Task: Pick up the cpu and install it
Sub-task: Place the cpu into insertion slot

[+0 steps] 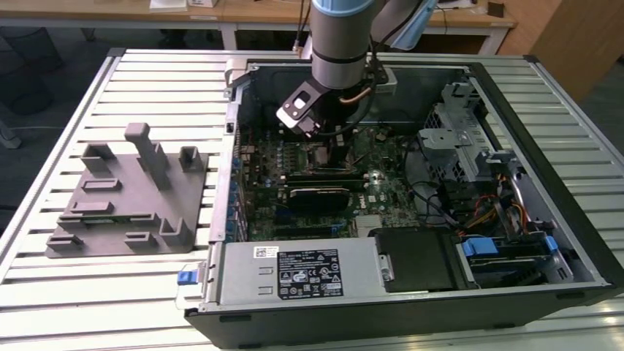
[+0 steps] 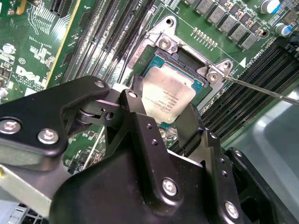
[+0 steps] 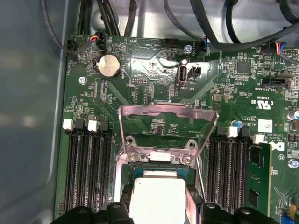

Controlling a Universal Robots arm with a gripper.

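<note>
A slatted metal table [image 1: 58,307] carries an open computer case [image 1: 390,322] lying on its side. On the table outside the case, toward the exterior view's left, sits a grey plastic tray [image 1: 107,219] with upright posts. The robot arm [image 1: 337,44] reaches straight down into the case, near its far wall. The green motherboard [image 3: 140,84] covers the case floor, and the arm is over its middle part. There the socket's metal load plate [image 3: 167,110] stands flipped up, leaving the socket [image 2: 198,86] uncovered. The black gripper [image 2: 163,112] hangs right over that socket, jaws drawn in to a narrow gap, one chip wide. Its fingers [image 2: 140,116] press against opposite edges of the cpu [image 2: 168,91], silver top facing up, at the socket opening inside the case.
</note>
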